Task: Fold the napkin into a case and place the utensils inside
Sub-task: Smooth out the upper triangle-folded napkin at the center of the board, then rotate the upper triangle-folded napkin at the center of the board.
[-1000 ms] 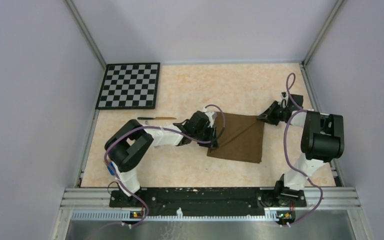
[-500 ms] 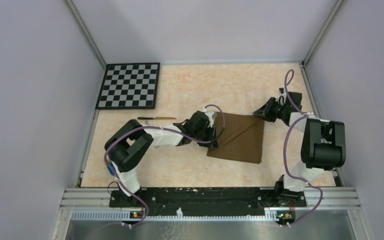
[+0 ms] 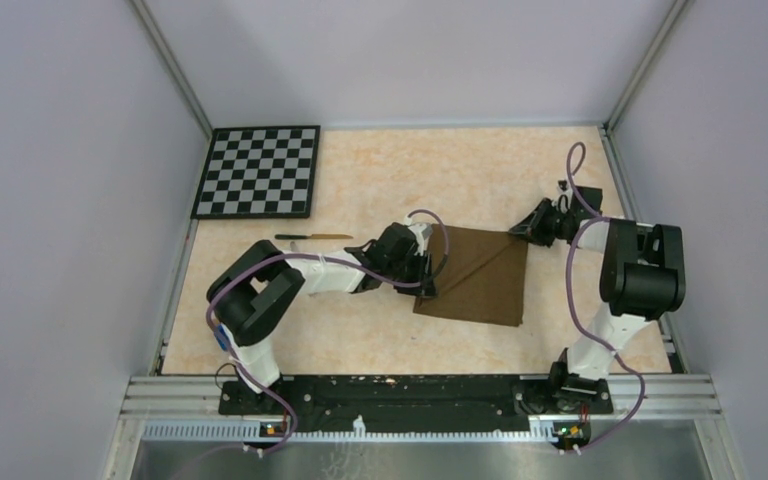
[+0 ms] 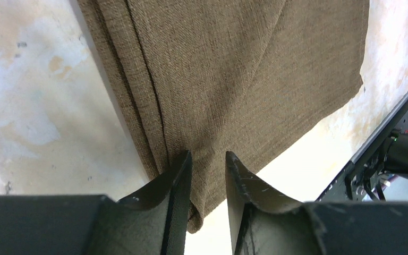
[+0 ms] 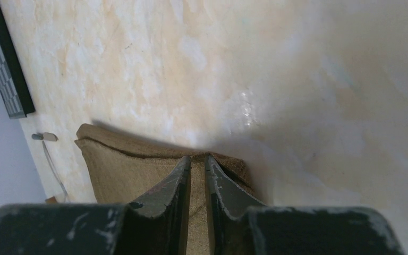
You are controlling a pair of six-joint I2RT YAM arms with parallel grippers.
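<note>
One knife [image 3: 312,237] lies crosswise, gold blade pointing right toward the napkin [image 3: 480,280].

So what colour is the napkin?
The napkin is plain dark brown, clearest in the left wrist view.

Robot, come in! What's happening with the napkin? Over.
Left gripper opening at napkin, near left corner. Right gripper almost shut at far right corner, grip unclear. Napkin partly folded, lying flat. Knife off to the left, not in the way.
</note>
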